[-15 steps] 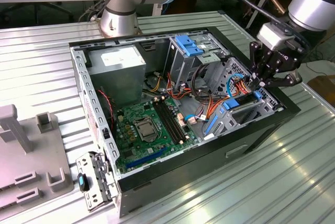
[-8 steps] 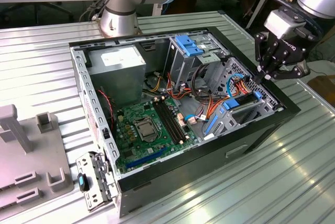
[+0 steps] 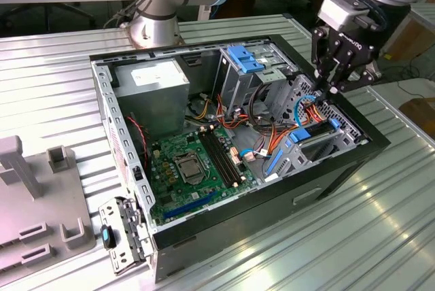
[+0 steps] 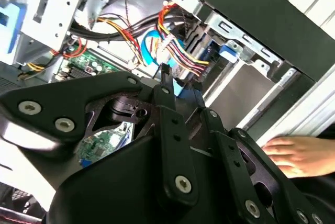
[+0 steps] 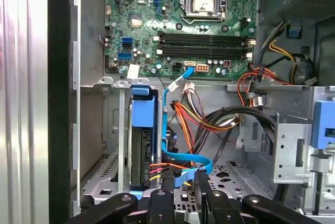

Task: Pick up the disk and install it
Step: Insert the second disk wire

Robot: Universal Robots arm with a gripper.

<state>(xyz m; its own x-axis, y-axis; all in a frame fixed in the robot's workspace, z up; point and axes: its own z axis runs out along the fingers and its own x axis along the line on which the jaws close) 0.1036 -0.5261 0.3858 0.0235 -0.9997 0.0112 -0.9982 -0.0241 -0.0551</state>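
gripper [image 3: 338,87] was held low in the case [image 3: 370,143], fingers pinched narrow, nothing seen held | disk [image 5: 142,145] sat in its slot | wires [image 5: 209,119] could be snagged or pulled loose, being just beside

- You see the gripper [image 4: 180,85] from behind its own linkage in the second wrist view, so its fingertips are mostly hidden.
- The hand [image 4: 296,153] is cut off at the picture's edge.
- Cables [image 5: 180,169] cover the disk [image 5: 142,150] partly.
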